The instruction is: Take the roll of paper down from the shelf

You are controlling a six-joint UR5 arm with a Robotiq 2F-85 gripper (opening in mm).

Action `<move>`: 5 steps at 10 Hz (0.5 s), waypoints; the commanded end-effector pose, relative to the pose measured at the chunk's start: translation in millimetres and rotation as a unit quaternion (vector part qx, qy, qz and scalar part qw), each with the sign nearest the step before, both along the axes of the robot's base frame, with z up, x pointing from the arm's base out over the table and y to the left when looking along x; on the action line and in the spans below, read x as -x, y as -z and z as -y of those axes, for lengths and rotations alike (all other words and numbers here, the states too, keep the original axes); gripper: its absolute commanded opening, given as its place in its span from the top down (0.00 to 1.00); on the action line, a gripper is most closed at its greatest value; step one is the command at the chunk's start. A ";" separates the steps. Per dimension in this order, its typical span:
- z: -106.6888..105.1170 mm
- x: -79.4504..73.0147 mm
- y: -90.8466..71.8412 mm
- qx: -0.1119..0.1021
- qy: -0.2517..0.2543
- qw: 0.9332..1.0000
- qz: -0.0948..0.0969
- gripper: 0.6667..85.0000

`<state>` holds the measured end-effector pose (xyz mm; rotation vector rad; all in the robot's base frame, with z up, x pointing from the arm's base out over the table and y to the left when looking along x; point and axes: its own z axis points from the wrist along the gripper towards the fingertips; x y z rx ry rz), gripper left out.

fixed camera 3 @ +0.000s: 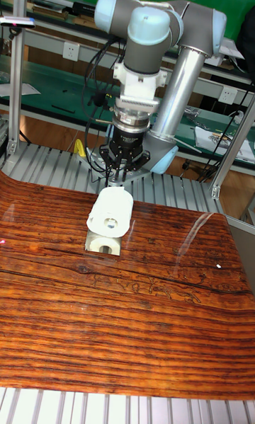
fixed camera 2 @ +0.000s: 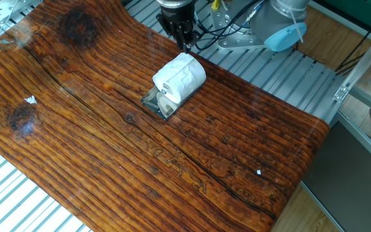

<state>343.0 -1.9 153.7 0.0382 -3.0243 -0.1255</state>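
The white roll of paper (fixed camera 2: 180, 78) lies on its side on top of the small dark metal shelf (fixed camera 2: 157, 106), brownish core hole facing the front left. In the tall fixed view the roll of paper (fixed camera 3: 112, 214) covers most of the shelf (fixed camera 3: 103, 243). My gripper (fixed camera 2: 185, 41) hangs just behind and above the far end of the roll, apart from it, pointing down. Its black fingers meet in a narrow tip, shut with nothing in them. The tall fixed view shows the gripper (fixed camera 3: 120, 176) right over the roll's back end.
The shelf stands on a wooden board (fixed camera 2: 108, 154) laid over a ribbed metal table. Cables (fixed camera 2: 224, 26) and the arm's base plate (fixed camera 2: 240, 42) lie behind the gripper. A pale blue part (fixed camera 2: 283, 37) sits at the back right.
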 end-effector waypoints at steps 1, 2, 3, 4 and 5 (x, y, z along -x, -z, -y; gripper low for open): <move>-6.0 -5.2 9.3 -0.012 -0.005 1.000 0.004 0.08; -5.0 -9.1 12.9 -0.012 -0.007 1.000 0.008 0.08; -3.9 -13.1 16.7 -0.012 -0.009 1.000 0.013 0.08; -1.4 -18.9 21.4 -0.011 -0.014 1.000 0.023 0.07; -0.9 -23.9 25.8 -0.012 -0.011 0.999 0.029 0.07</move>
